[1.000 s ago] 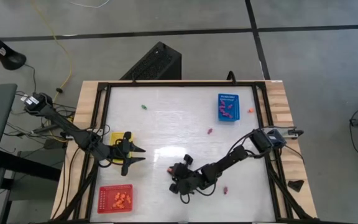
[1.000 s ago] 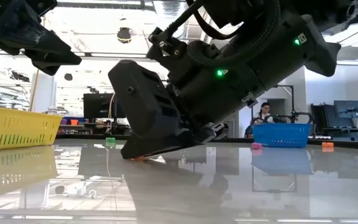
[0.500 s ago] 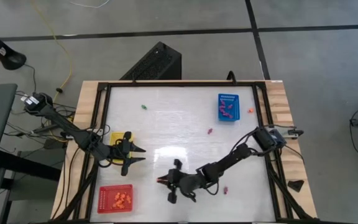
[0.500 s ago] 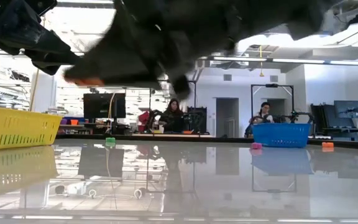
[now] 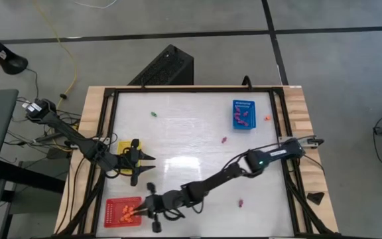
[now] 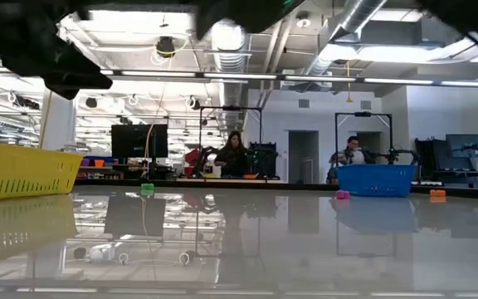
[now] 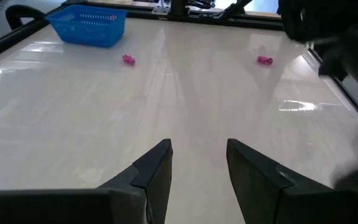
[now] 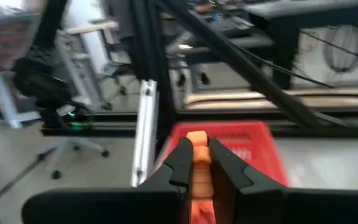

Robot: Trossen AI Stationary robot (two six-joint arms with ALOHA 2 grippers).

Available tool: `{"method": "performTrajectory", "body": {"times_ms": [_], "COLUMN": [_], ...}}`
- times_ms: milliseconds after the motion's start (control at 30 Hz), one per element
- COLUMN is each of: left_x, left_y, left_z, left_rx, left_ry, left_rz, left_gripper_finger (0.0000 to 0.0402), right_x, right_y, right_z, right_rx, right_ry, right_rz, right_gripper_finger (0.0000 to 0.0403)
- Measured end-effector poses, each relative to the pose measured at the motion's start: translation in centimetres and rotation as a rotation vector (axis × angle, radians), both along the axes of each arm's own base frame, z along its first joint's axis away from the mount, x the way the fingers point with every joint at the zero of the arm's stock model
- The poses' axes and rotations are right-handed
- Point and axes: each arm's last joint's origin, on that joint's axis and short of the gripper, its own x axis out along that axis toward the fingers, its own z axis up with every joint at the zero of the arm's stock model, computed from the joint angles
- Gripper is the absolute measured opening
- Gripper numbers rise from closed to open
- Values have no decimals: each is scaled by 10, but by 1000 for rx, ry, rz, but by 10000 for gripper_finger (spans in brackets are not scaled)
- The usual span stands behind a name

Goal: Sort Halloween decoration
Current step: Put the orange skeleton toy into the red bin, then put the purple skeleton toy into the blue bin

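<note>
My right gripper (image 8: 197,146) is shut on a small orange decoration piece (image 8: 197,163). In the high view the right gripper (image 5: 147,207) reaches level to the right edge of the red tray (image 5: 115,204), which holds several orange pieces (image 5: 128,212). My left gripper (image 5: 146,166) hovers open beside the yellow tray (image 5: 123,145), with nothing between its fingers (image 7: 157,168). A green piece (image 5: 153,113), two pink pieces (image 5: 223,140) (image 5: 240,201) and an orange piece (image 5: 267,119) lie loose on the table. My right gripper pinches the orange piece (image 8: 198,140) between its two fingers (image 8: 179,155). The fingers come level from the table's right side. The piece is lifted clear of the table, over the red tray.
A blue tray (image 5: 243,114) with pink pieces stands at the far right. The stretched right arm (image 5: 211,180) crosses the near half of the table. A black frame rail (image 5: 108,149) edges the table, and the middle of the white top is bare.
My right gripper has lifted the orange piece off the table and carried it toward the near left corner, over the red tray. It has tipped from pointing down to level as the arm stretched out.
</note>
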Motion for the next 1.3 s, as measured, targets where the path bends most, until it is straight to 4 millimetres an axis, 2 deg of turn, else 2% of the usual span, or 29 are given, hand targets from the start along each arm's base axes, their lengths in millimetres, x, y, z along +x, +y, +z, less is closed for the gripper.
{"method": "performTrajectory", "body": {"times_ms": [200, 400, 600, 700, 767, 867, 1000, 1133, 1233, 1300], "left_x": [0, 0, 0, 0, 0, 0, -1, -1, -1, -1], "left_y": [0, 0, 0, 0, 0, 0, 1, 1, 1, 1], "left_z": [0, 0, 0, 0, 0, -1, -2, -2, -2, -2], "left_rx": [4, 4, 13, 13, 14, 17, 21, 23, 24, 17], "left_ry": [2, 1, 3, 3, 4, 9, 15, 19, 20, 20], "left_rz": [7, 8, 6, 6, 6, 6, 6, 6, 6, 8], "left_gripper_finger": [141, 141, 141, 141, 141, 141, 141, 142, 141, 141], "right_x": [29, 33, 34, 33, 28, 9, -37, -92, -135, -158], "right_y": [0, -8, -11, -14, -15, -25, -40, -45, -37, -27], "right_z": [-18, -34, -30, -16, -1, 34, 81, 105, 118, 123], "right_rx": [31, 30, 23, 21, -11, -78, -82, -15, 24, 48], "right_ry": [-4, -1, -2, 22, 124, 372, 731, 1129, 1389, 1496], "right_rz": [46, 31, 26, 61, 97, 128, 119, 23, -110, -241], "right_gripper_finger": [57, 104, 192, 229, 241, 246, 247, 248, 248, 248]}}
